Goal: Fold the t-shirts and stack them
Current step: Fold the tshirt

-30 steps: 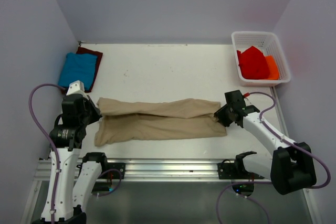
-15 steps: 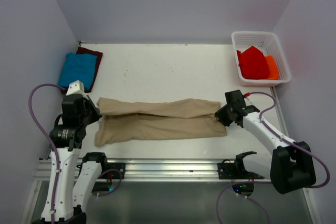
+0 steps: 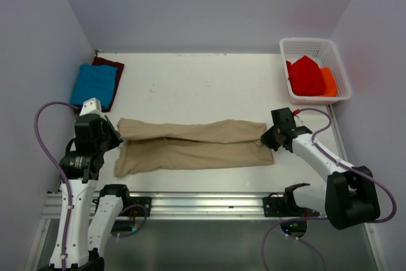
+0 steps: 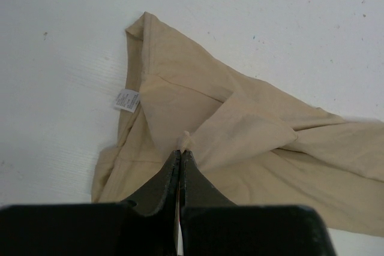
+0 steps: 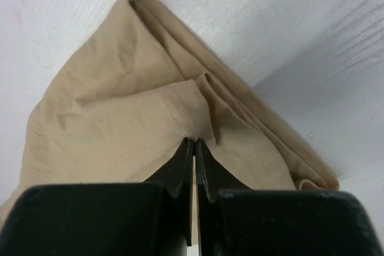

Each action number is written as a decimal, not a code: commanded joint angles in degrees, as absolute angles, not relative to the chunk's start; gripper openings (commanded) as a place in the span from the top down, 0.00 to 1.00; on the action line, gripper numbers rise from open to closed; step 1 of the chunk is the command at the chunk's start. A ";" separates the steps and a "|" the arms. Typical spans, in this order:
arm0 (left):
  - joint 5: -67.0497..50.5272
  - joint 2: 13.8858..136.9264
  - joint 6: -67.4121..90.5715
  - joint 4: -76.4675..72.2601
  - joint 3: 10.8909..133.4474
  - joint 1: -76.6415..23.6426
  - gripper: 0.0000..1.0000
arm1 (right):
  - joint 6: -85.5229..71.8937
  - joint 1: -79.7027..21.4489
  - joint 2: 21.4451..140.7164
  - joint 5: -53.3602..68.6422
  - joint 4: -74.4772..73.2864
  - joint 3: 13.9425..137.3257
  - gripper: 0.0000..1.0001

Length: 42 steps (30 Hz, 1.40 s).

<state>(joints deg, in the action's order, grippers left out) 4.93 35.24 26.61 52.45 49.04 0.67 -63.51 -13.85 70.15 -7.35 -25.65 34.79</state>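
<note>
The tan t-shirt [image 3: 190,144] lies flat and long between your two grippers. Your left gripper [image 4: 180,155] pinches one end tight, and your right gripper [image 5: 195,143] pinches the other end tight.

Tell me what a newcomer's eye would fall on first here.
The tan t-shirt stands out, folded into a long band across the middle of the table, with the left jaws pinching its left end and the right jaws its right end. Next come the blue t-shirt lying on a maroon t-shirt in the far left corner, and a white basket holding red cloth and orange cloth at the far right.
</note>
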 commanded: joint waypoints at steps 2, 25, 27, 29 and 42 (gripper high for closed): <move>6.24 34.98 27.42 52.73 50.18 0.53 1.00 | -58.72 -13.62 63.82 -8.35 -25.05 39.71 1.00; 12.90 52.56 28.13 34.98 59.33 0.53 1.00 | -33.49 -13.62 96.24 -13.18 -36.30 77.79 1.00; 14.06 52.47 27.34 35.33 58.80 0.53 1.00 | -33.05 -13.54 94.66 -14.06 -35.77 75.33 1.00; 14.59 51.95 27.25 36.29 57.84 0.53 1.00 | -32.61 -13.62 93.26 -15.73 -35.86 72.79 1.00; 9.58 41.22 26.89 45.96 49.58 0.53 1.00 | -31.73 -13.62 80.95 -18.72 -37.88 59.68 1.00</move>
